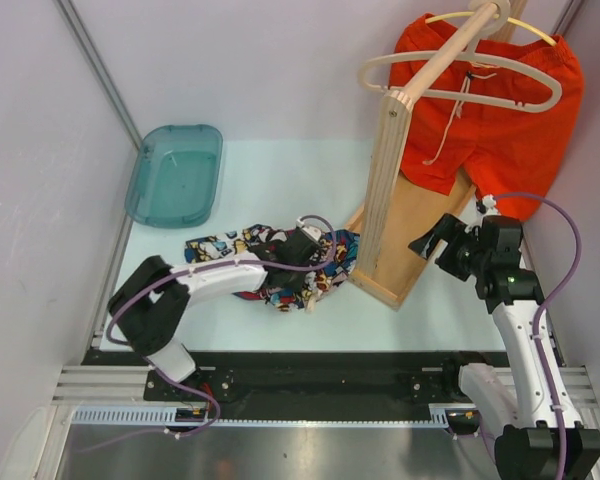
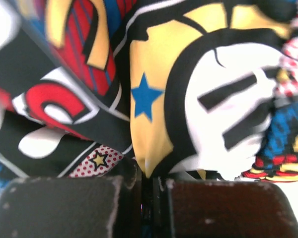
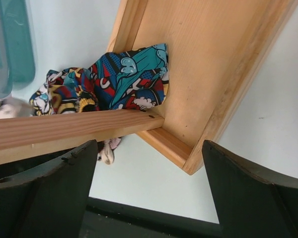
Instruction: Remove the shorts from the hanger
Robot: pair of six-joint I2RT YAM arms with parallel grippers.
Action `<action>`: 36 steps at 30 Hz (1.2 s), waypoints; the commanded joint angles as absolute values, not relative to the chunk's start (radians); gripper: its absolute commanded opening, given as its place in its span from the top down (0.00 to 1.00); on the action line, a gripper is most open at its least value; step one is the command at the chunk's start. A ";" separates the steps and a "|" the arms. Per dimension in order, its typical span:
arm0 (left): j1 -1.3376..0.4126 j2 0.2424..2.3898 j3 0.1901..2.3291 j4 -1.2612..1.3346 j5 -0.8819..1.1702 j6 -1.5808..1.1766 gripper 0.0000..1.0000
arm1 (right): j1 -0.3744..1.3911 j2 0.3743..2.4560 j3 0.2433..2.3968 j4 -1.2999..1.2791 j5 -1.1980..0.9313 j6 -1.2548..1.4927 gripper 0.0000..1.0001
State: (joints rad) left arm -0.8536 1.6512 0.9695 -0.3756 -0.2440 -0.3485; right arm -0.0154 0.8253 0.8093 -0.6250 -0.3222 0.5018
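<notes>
The comic-print shorts lie crumpled on the table beside the wooden rack's base. My left gripper is shut on a fold of them; in the left wrist view the fabric fills the frame and is pinched between the closed fingers. The orange-red shorts hang on a yellow hanger on the wooden rack's rod at the upper right. My right gripper is open and empty, held above the rack's base. The comic-print shorts also show in the right wrist view.
A teal plastic bin sits at the back left of the table. The rack's upright post crosses the right wrist view. White walls close in on the left, back and right.
</notes>
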 commanded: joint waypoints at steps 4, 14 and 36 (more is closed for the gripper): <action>-0.744 1.285 1.055 -0.535 -0.361 -0.368 1.00 | 0.047 0.819 0.805 -0.611 -0.249 0.546 0.09; -0.561 1.136 1.461 -0.520 -0.443 -0.172 1.00 | 0.155 0.819 0.807 -0.627 -0.204 0.535 0.08; -0.235 1.503 1.907 -0.005 -0.549 0.184 1.00 | 0.100 0.796 0.821 -0.736 -0.229 0.522 0.09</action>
